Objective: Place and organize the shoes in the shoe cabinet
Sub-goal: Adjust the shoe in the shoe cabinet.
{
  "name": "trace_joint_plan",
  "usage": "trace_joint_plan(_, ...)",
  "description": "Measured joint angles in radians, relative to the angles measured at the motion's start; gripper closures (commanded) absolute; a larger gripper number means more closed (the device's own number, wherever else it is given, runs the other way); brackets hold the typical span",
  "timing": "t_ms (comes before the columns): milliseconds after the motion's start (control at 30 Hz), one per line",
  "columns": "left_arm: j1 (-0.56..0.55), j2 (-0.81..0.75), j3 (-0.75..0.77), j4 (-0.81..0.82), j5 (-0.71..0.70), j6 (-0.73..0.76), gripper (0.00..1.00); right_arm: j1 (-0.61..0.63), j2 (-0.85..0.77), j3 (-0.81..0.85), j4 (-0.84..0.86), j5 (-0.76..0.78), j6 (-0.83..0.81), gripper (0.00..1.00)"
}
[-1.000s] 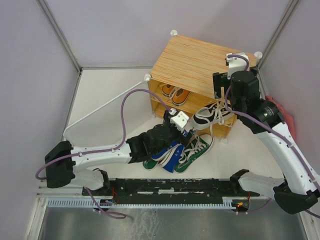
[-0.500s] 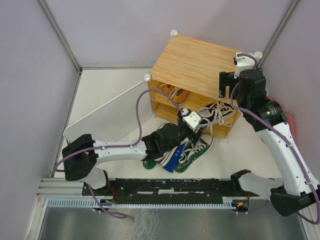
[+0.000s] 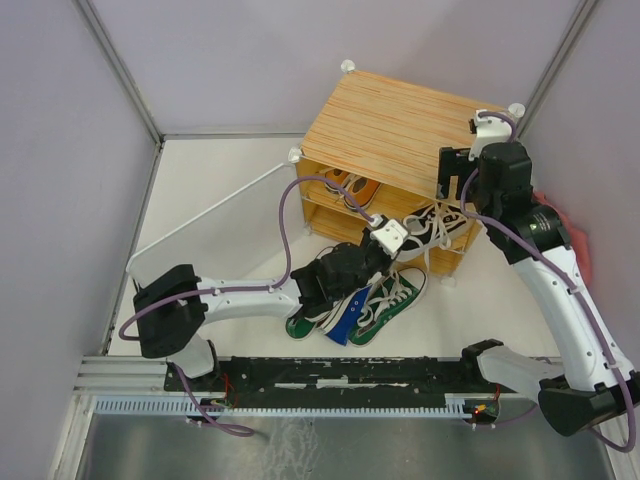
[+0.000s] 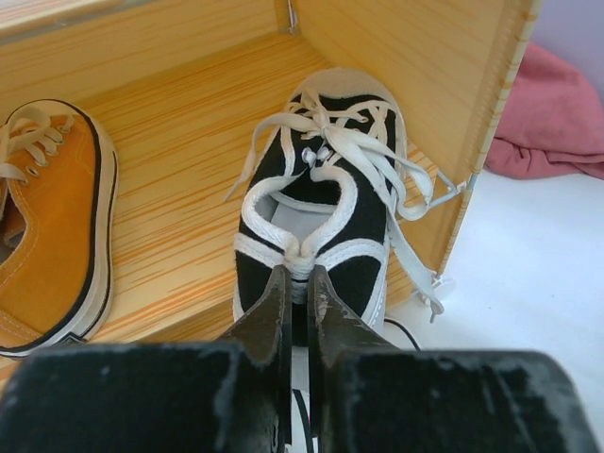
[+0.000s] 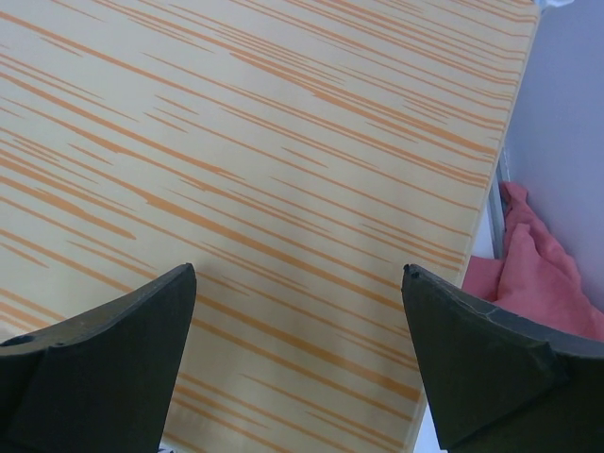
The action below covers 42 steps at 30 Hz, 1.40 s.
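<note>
Black sneaker (image 4: 316, 217), heel pinched in my left gripper (image 4: 297, 276), points toe-in on a shoe cabinet (image 3: 390, 125) shelf beside an orange sneaker (image 4: 47, 226). Green sneakers (image 3: 392, 298) and a blue sneaker (image 3: 347, 312) lie outside, in front.

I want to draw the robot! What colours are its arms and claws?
The left arm and right arm are smooth white tubes joined by chunky black joints. A thin purple cable runs along each. The left claw and right claw have black, wedge-shaped fingers.
</note>
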Motion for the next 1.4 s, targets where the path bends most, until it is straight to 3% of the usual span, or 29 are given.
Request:
trace_joint_plan(300,0.000,0.034,0.010,0.067,-0.005,-0.082,0.97,-0.001,-0.017,-0.047,0.043,-0.037,0.047,0.06)
trace_joint_plan(900,0.000,0.284,0.204,0.232,-0.097,-0.266,0.97,-0.005,-0.037,-0.082,0.083,-0.053,0.061,0.06)
trace_joint_plan(1400,-0.008,0.402,0.321,0.285,-0.136,-0.379,0.97,-0.005,-0.048,-0.101,0.103,-0.056,0.061,0.07)
